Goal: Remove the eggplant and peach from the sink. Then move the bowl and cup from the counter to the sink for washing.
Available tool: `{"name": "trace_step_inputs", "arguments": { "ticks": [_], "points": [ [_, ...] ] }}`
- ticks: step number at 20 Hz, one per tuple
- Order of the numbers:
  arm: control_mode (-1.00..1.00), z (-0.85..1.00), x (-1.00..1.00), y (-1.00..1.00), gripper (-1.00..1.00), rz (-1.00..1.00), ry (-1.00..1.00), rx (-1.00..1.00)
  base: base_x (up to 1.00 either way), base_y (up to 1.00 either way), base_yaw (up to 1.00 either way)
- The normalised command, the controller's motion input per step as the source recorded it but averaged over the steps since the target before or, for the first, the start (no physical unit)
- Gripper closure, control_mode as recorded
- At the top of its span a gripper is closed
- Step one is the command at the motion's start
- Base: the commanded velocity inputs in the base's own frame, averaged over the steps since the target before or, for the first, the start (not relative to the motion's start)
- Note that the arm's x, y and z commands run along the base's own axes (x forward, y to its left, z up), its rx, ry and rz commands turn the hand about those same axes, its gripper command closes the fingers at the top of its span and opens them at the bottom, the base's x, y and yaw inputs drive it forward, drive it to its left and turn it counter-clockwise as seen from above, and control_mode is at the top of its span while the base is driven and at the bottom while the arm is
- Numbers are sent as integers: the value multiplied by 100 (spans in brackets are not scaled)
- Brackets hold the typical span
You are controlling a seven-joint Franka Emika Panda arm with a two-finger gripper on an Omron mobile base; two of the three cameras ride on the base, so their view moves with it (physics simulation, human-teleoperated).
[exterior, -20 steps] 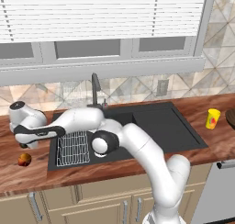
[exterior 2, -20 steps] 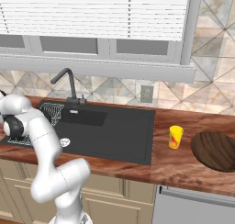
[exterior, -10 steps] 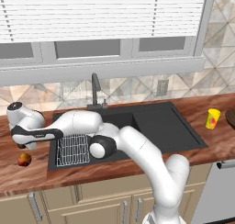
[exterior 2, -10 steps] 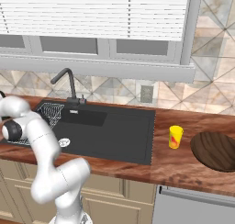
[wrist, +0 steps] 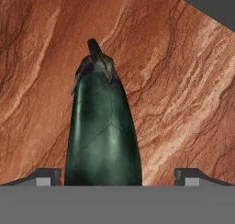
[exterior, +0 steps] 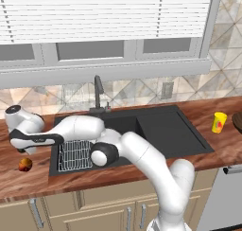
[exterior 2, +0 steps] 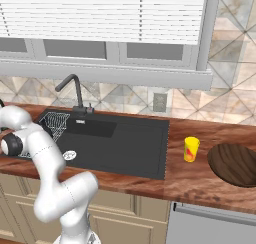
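The dark green eggplant (wrist: 103, 126) lies on the brown counter between my gripper's (wrist: 118, 177) fingertips, stem end pointing away. The gripper is open, and a wide gap shows on the eggplant's right side. In the left base view the gripper (exterior: 22, 150) hangs over the counter left of the black sink (exterior: 165, 128), just above the orange-red peach (exterior: 25, 164), which rests on the counter. The yellow cup (exterior: 219, 122) (exterior 2: 190, 149) stands right of the sink (exterior 2: 130, 143). Beside the cup sits the brown bowl (exterior 2: 235, 164), cut off by the frame edge in the left base view (exterior: 237, 121).
A wire rack (exterior: 75, 154) lies in the sink's left part, under my arm. The dark faucet (exterior: 98, 90) rises behind the basin, and a silver drain (exterior 2: 69, 154) shows in it. The counter's front edge runs close below the peach.
The hand has stayed almost still over the counter left of the sink. Peach, cup and bowl have not moved.
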Motion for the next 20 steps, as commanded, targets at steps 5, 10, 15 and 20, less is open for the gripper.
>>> {"name": "trace_step_inputs", "arguments": {
  "ticks": [5, 10, 15, 20],
  "points": [
    [-100, 8, -4, -4, -100, -1, 0, 0, 0, 0, 0],
    [-100, 15, -11, -13, -100, -2, 0, 0, 0, 0, 0],
    [-100, 18, -11, -16, -100, 0, 0, 0, 0, 0, 0],
    [-100, 18, -13, -18, -100, -2, 0, 0, 0, 0, 0]
  ]
}}
